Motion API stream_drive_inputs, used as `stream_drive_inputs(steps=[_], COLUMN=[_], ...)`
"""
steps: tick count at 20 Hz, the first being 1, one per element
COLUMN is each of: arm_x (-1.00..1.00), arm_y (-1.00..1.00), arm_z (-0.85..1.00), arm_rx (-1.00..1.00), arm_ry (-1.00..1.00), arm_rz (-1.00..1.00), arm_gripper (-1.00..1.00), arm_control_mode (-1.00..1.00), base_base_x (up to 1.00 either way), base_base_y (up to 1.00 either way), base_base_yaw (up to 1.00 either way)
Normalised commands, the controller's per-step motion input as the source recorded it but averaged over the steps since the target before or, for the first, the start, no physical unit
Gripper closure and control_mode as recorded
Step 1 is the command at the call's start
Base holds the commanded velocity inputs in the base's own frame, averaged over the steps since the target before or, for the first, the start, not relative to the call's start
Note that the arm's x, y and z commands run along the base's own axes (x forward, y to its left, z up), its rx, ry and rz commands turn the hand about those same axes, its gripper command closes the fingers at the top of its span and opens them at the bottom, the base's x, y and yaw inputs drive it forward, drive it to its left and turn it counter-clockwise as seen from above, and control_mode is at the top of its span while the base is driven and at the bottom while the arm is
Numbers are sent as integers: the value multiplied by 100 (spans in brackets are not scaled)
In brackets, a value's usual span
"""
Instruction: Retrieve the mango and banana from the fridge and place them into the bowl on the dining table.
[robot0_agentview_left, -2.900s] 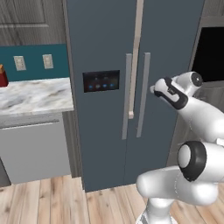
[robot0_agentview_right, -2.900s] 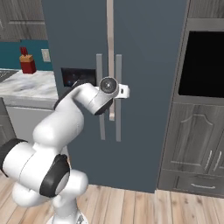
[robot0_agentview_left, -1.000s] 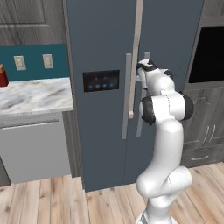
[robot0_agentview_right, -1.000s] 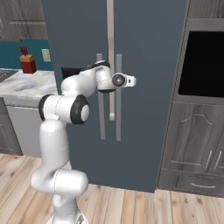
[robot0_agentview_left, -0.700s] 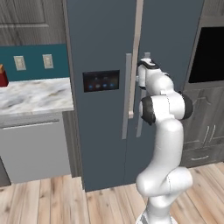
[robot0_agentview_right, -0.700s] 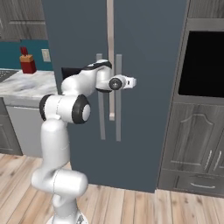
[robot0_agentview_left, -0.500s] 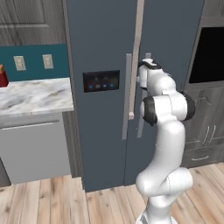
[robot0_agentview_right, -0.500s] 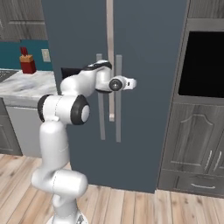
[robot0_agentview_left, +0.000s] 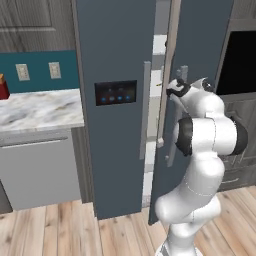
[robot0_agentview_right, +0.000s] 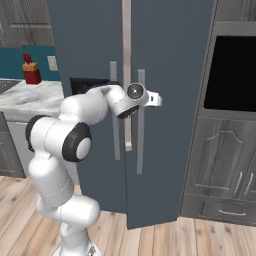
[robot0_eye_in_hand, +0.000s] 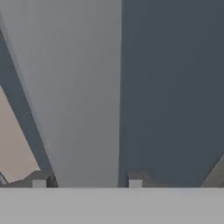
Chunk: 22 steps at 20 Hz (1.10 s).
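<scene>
Left base view: fridge with right door ajar, white shelves in the gap, contents unreadable; gripper at the right door handle.
Right base view: same hold.
Hand view: fingertips clamped either side of the pale bar.

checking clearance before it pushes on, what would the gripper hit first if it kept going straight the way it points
The gripper straddles the right door handle of the fridge; straight ahead it likely meets that handle, then the door face.
</scene>
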Motion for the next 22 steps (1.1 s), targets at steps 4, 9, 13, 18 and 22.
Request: stream_drive_inputs(steps=[4,9,13,18,22], arm_x=[-100,-100,-100,-100,-100], arm_y=[-100,-100,-100,-100,-88], arm_z=[42,20,2,4,34], arm_rx=[0,2,5,6,2], arm_ry=[26,16,5,5,10], arm_rz=[0,0,0,0,0], arm_gripper=[100,100,100,100,-100], arm_control_mode=[-100,-100,-100,-100,-100], base_base_x=[0,0,0,0,0], base_base_y=[0,0,0,0,0], base_base_yaw=[0,0,0,0,0])
